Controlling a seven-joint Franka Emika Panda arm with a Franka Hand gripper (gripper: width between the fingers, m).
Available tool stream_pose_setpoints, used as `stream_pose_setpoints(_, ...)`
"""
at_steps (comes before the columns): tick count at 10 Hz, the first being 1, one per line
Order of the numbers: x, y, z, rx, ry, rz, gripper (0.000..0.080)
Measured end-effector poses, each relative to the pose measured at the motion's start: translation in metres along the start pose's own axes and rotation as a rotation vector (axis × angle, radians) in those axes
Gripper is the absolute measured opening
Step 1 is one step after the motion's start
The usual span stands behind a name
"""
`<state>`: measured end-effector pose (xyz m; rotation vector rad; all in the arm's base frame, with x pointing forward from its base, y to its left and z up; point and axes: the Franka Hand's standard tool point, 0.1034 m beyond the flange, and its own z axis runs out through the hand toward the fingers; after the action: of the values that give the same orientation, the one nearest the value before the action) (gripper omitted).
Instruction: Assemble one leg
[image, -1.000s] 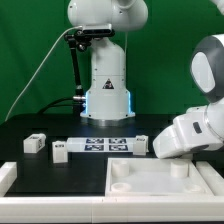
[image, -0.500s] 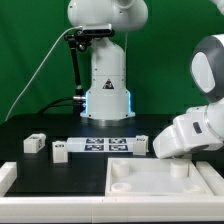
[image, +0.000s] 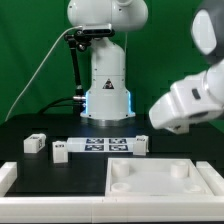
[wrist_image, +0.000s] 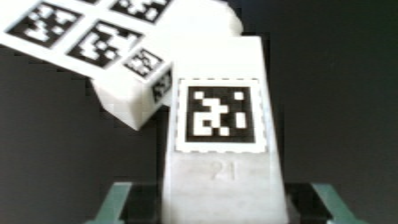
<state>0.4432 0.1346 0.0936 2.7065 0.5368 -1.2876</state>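
In the wrist view a white leg (wrist_image: 217, 110) with a square marker tag on its face fills the middle and runs down between my fingers (wrist_image: 125, 198). My gripper (wrist_image: 222, 196) is shut on this leg. In the exterior view the gripper (image: 162, 116) hangs high at that view's right, above the large white panel (image: 150, 182). The held leg cannot be made out there. Three more legs lie on the table: two at that view's left (image: 35, 143) (image: 60, 150) and one (image: 140, 144) by the marker board.
The marker board (image: 106, 145) lies mid-table in front of the robot base (image: 106, 90); it also shows in the wrist view (wrist_image: 89, 35). A white strip (image: 6, 176) sits at the exterior view's left edge.
The arm has risen from low over the panel's far right corner to well above the table. The loose legs and the panel have not moved.
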Motion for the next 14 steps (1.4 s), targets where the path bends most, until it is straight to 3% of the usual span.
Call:
stream_pose_setpoints(1, -0.009, 0.005, -0.012, 0.000, 0.030, -0.004, 0.0291)
stream_pose_setpoints(3, -0.006, 0.004, -0.007, 0.000, 0.033, -0.006, 0.0291)
stream_pose_setpoints(4, 0.006, 0.007, -0.018, -0.008, 0.177, 0.001, 0.0291)
stream_pose_setpoints(5, 0.005, 0.009, -0.019, -0.017, 0.282, 0.004, 0.0291)
stream_pose_setpoints(6, 0.017, 0.013, -0.014, -0.021, 0.379, -0.027, 0.0291)
stream_pose_setpoints(7, 0.031, 0.021, -0.026, -0.030, 0.512, -0.044, 0.0291)
stream_pose_setpoints(10, 0.030, 0.041, -0.061, -0.061, 0.715, -0.046, 0.0291)
stream_pose_setpoints(13, 0.038, 0.045, -0.064, -0.081, 0.979, -0.047, 0.0291)
stream_pose_setpoints(14, 0.036, 0.048, -0.065, -0.073, 1.060, -0.018, 0.0291)
